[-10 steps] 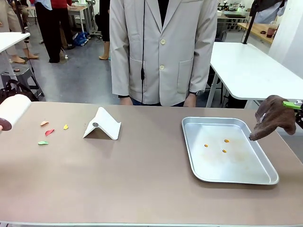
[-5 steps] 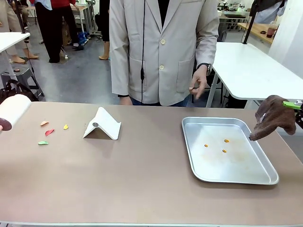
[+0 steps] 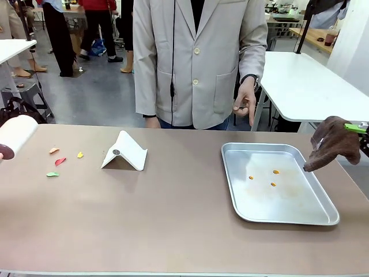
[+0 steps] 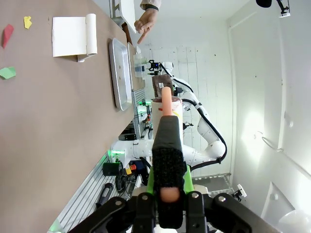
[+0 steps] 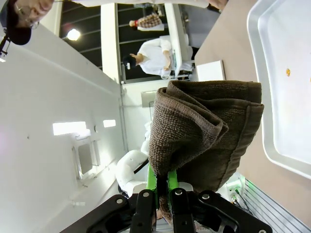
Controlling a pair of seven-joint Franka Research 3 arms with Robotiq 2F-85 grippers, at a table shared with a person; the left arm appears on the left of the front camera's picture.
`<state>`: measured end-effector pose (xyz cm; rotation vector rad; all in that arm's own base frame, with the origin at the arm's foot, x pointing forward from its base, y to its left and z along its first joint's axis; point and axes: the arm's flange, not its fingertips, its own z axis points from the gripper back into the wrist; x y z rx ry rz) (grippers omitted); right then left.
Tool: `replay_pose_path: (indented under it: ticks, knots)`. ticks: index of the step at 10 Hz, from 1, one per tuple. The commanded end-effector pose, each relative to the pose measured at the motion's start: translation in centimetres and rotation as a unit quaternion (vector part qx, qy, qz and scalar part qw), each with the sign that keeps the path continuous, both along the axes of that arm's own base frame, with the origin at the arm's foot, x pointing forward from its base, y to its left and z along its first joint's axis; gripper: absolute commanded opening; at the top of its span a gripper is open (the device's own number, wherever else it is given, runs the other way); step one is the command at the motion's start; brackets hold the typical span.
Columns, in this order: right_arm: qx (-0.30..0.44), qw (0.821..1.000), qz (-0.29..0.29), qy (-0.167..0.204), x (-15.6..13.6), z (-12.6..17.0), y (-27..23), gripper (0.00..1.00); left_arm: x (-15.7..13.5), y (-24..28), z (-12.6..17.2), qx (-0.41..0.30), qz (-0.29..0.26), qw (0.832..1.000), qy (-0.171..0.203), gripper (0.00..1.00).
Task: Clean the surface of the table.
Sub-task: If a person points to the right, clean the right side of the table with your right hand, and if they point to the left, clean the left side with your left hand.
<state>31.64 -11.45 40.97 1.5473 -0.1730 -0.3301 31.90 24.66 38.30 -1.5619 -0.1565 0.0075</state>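
Observation:
The taupe table (image 3: 173, 213) spans the front view. Near its left edge lie several small coloured scraps (image 3: 60, 161), also seen as scraps (image 4: 7, 35) in the left wrist view. My left gripper (image 4: 167, 194) is shut on the handle of a lint roller (image 4: 167, 104); the roller's white roll (image 3: 17, 135) hangs over the table's left end, short of the scraps. At the far right my right gripper (image 3: 358, 129) is shut on a brown cloth (image 3: 334, 144), held above the table just right of the tray. In the right wrist view the cloth (image 5: 204, 131) bunches over the gripper (image 5: 163, 189).
A silver tray (image 3: 323, 216) with three orange crumbs (image 3: 273, 184) sits right of centre. A white folded stand (image 3: 124, 151) stands left of centre. A person in a beige jacket is at the far edge, one hand (image 3: 245, 101) raised.
The person's hand has come up from behind the table edge to waist height. Both arms, the roller and the cloth have stayed where they were.

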Motion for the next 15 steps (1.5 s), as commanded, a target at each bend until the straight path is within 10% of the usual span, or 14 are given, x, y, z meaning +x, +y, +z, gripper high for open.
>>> replay_pose_path:
  ticks: [1, 6, 11, 15]
  knots:
    - [0.003, 1.000, 0.002, 0.002, -0.2, 0.2, 0.0, 0.00, -0.3, 0.2, 0.3, -0.006, -0.004, 1.000, -0.003, 0.00]
    - [-0.170, 0.978, 0.099, -0.075, 1.7, 0.9, 2.7, 0.09, -0.3, 0.2, 0.3, -0.006, -0.004, 1.000, -0.003, 0.00]
    - [-0.529, 0.821, 0.165, -0.136, 5.4, 2.2, 6.8, 0.09, -0.3, 0.2, 0.3, -0.006, -0.004, 1.000, -0.003, 0.00]
    - [-0.644, 0.753, 0.125, -0.057, 8.6, 1.3, 9.8, 0.09, -0.3, 0.2, 0.3, -0.006, -0.004, 1.000, -0.003, 0.00]
